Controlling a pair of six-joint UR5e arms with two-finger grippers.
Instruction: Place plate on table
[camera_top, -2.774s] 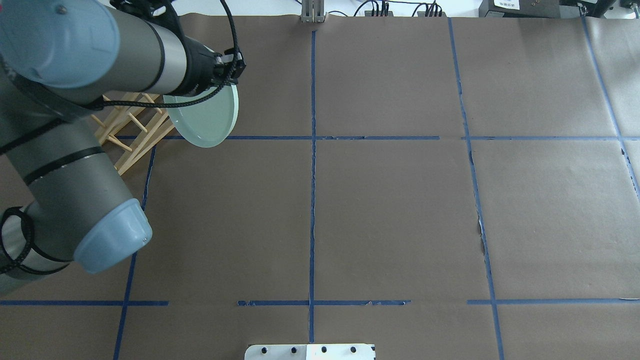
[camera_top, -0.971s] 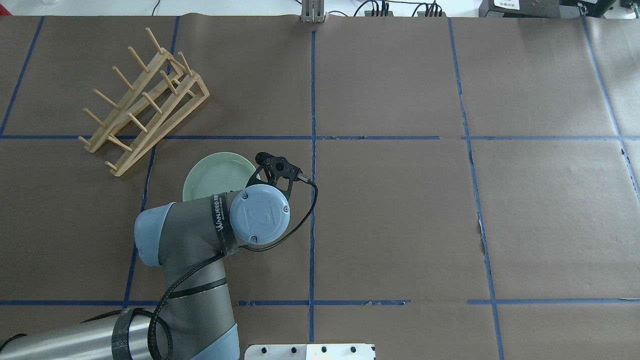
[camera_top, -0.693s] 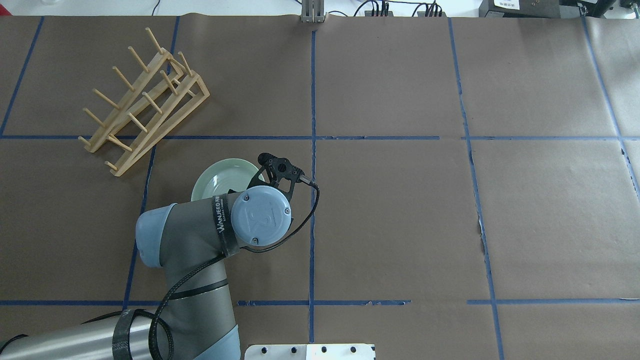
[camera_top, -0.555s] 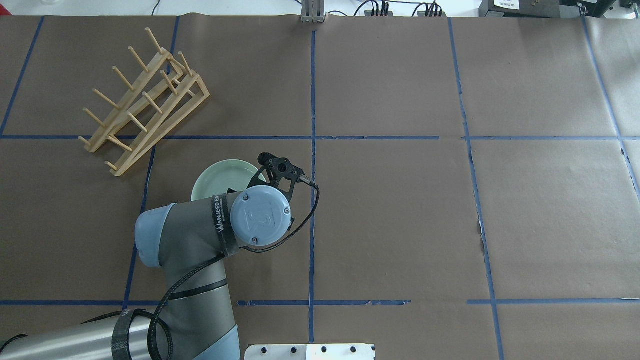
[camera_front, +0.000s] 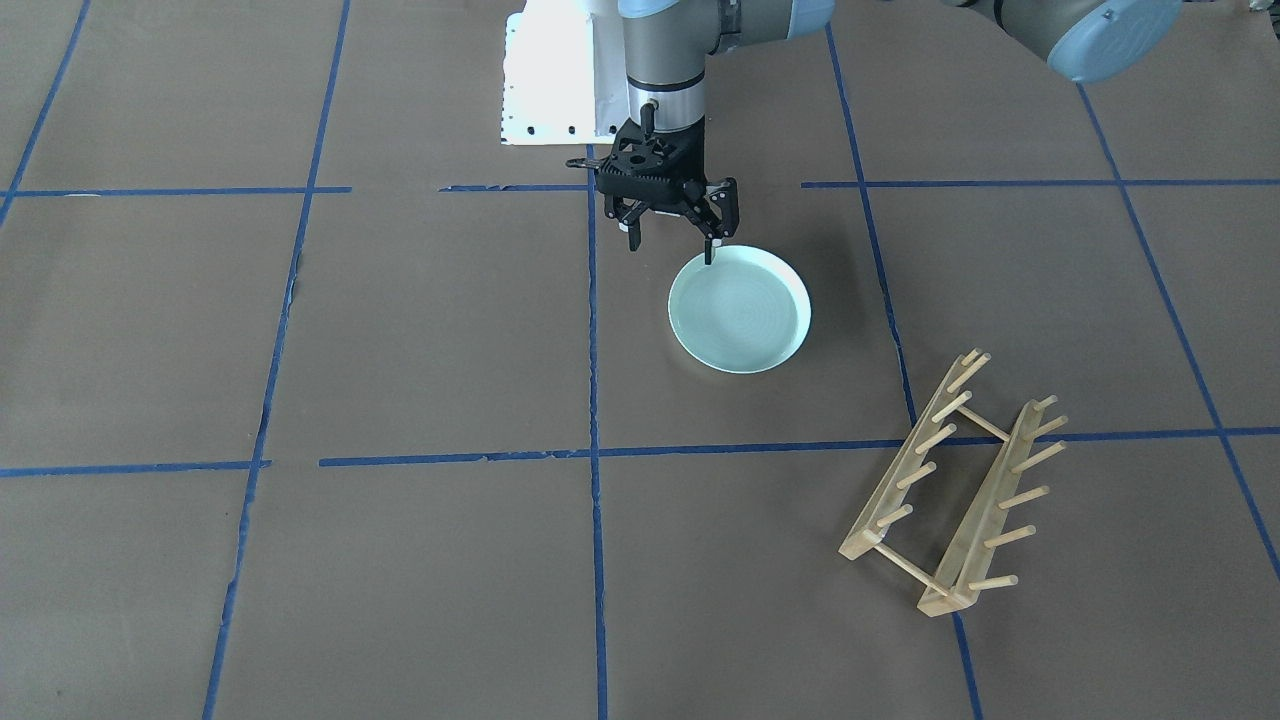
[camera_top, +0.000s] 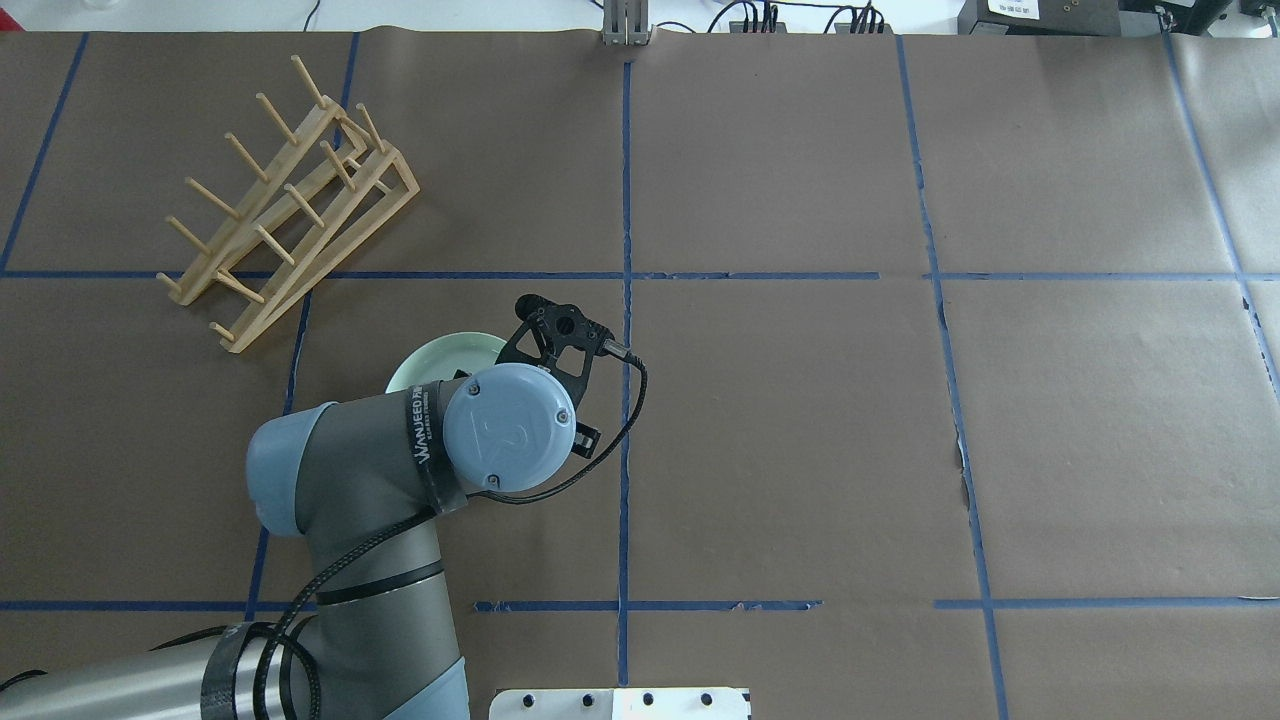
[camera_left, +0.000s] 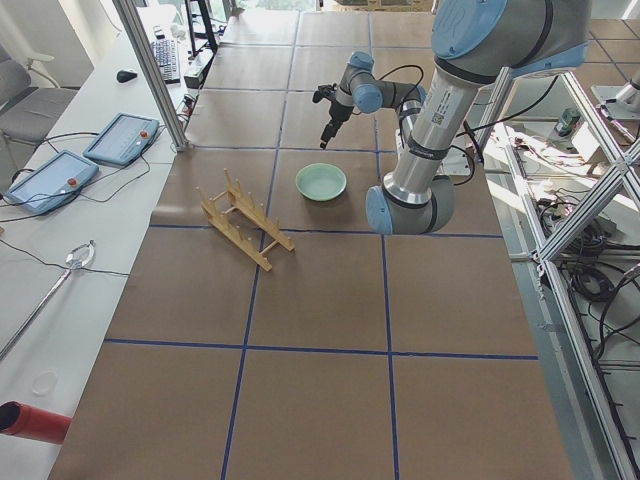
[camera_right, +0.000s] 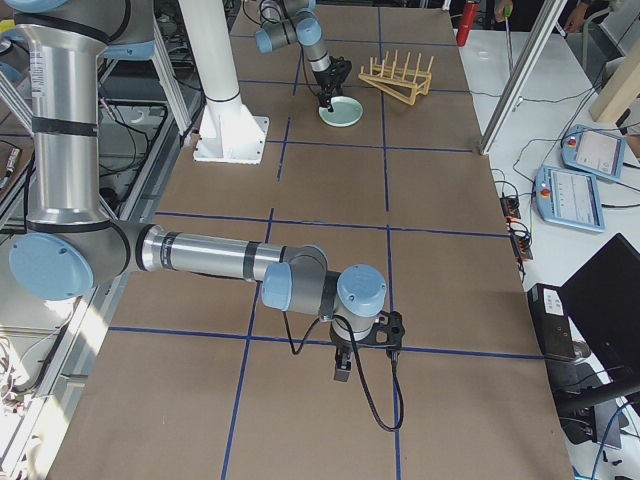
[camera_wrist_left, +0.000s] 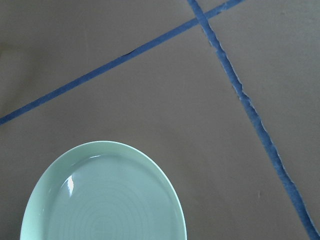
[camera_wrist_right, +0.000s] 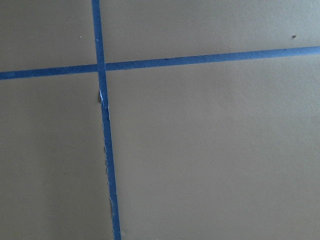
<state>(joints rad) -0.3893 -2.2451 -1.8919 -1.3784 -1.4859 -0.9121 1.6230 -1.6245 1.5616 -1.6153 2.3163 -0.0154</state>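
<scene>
Mint-green plate (camera_front: 740, 312) lies flat on the table (camera_front: 400, 330), rim beside one spread finger of my left gripper (camera_front: 671, 250); the right gripper (camera_right: 341, 370) is open and empty, far from the plate.

White lettering beginning "WANJEED" is read on the black band (camera_top: 427, 447) wrapped round the left arm (camera_top: 340, 480) at its wrist; the letters after it are cut off. A raised "UR" logo is made out on the blue cap (camera_top: 508, 425) beside it. A white label (camera_top: 1012, 8) on a dark box (camera_top: 1080, 15) beyond the bench's (camera_top: 800, 420) far right corner is printed too small to be read.
</scene>
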